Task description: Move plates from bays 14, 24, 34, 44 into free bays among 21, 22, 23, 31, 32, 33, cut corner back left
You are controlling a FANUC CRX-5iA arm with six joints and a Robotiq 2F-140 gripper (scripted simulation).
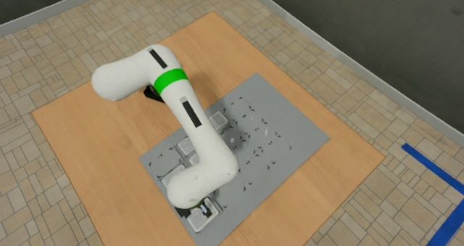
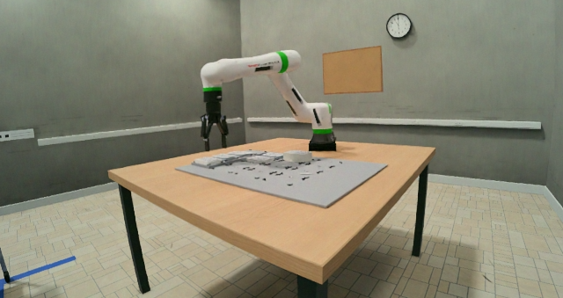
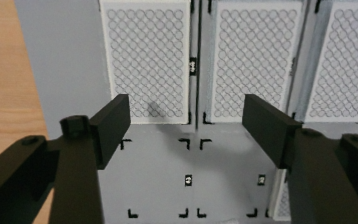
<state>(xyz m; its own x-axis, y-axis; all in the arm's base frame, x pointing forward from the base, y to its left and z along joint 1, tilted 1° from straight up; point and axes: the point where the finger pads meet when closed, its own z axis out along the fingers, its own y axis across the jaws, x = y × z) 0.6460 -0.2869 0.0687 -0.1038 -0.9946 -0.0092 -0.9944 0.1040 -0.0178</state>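
1. Hovers high over the far-left end of the grey deck (image 2: 281,179) in the exterior view, with the gripper (image 3: 185,120) about two-thirds open and nothing between its fingers.
2. Shows 3 sealed plates in a row across the top of the wrist frame: left plate (image 3: 147,60), middle plate (image 3: 256,60) and right plate (image 3: 347,60). All appear to lie flat in their bays, with the left plate nearest the deck's edge and the table (image 3: 0,75). Leaves the bay labels too small to read, so cannot tell for sure which bay is which.
3. Risks a bad descent from here: sits centred roughly over the narrow gap between the left and middle plates, not over either. Going straight down could press a finger onto a seal or wedge it between neighbours.
4. Risks knocking a neighbour, given how close the plates sit, if the opening is not matched to 1 plate's width.
5. Risks misjudging height: column 4's floors stand higher, so a depth suited to the lower bays could ram the plate or its corner pieces (image 3: 206,119).
6. Risks a tilted or rotated release later, leaving a rim on the empty bays' corner pieces (image 3: 125,144) or the cut corner away from back left.
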